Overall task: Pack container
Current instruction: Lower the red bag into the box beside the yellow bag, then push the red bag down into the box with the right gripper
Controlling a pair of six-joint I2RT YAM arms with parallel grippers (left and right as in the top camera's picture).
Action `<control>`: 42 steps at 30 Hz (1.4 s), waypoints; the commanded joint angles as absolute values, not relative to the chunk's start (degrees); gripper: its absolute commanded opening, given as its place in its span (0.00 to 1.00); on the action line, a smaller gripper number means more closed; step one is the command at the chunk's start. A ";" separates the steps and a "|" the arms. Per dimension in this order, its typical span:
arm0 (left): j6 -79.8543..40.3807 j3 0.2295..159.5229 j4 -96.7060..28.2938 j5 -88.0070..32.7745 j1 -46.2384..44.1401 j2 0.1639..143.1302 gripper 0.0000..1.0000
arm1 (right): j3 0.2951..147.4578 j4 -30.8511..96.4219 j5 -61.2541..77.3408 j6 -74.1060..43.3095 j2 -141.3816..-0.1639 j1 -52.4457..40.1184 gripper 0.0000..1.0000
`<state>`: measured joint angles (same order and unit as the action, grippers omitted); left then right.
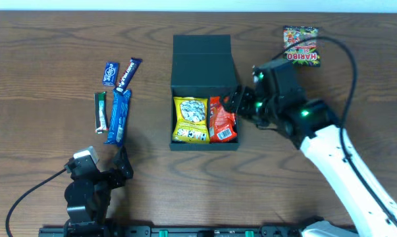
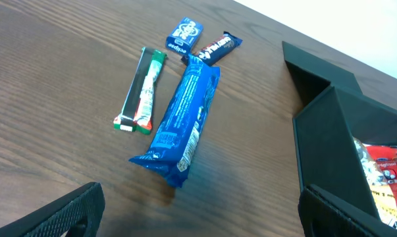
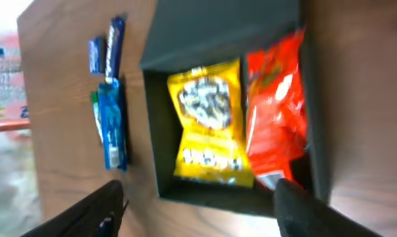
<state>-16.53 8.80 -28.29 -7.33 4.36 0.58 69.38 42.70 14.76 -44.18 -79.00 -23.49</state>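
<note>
- Black-fingered, the left gripper [image 2: 199, 197] is shown at the near edge of the wooden table [image 1: 40, 66], its jaws spread wide with nothing between them. It is aimed at the loose snacks, a pose judged suited to a coming pick.
- Just beyond it, four wrapped items are laid flat on the bare wood, left of the container [image 1: 205, 146]: a long blue packet [image 2: 178, 122], a green-and-white bar [image 2: 140, 92] beside it, and farther off a small blue packet [image 2: 184, 34] and a dark blue bar [image 2: 214, 48]. They are judged to be awaiting packing, being set on the left arm's side.
- At mid-table the container is placed, dark teal-grey, with its flap lid [image 1: 201, 47] folded back on the far side so that the interior is left open from above.
- Inside it, a yellow packet [image 1: 190, 120] and a red packet [image 1: 222, 120] are laid side by side, so that most of the floor is filled. The red one is seen against the right wall, slightly crumpled.
- Over the container's right wall the right gripper [image 3: 198, 197] is held, jaws parted and gripping nothing. Whether the red packet is touched cannot be told.
- Farthest away, a Haribo bag [image 1: 301, 46] is seen lying flat at the far right, well apart from the container. It is judged a likely next pick for the right arm.
</note>
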 commanded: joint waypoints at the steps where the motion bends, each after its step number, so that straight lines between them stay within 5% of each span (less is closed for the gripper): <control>1: -16.75 7.92 -28.49 -7.51 4.54 0.27 0.95 | 72.84 45.36 7.31 -38.28 -78.32 -24.38 0.68; 7: -16.78 7.92 -28.49 -7.51 4.54 0.27 0.95 | 73.49 49.47 2.33 -36.18 -82.46 -29.61 0.62; 14: -16.78 7.92 -28.49 -7.51 4.54 0.27 0.95 | 73.52 51.13 -2.37 -34.85 -91.77 -33.82 0.26; 18: -16.78 7.92 -28.49 -7.51 4.54 0.27 0.95 | 73.52 52.86 -7.66 -35.09 -94.50 -34.26 0.15; 29: -16.75 7.92 -28.49 -7.51 4.54 0.27 0.95 | 73.49 52.03 -9.23 -32.91 -102.28 -34.22 0.01; 42: -16.75 7.92 -28.49 -7.51 4.54 0.27 0.95 | 73.47 51.57 -10.50 -32.01 -107.83 -34.17 0.01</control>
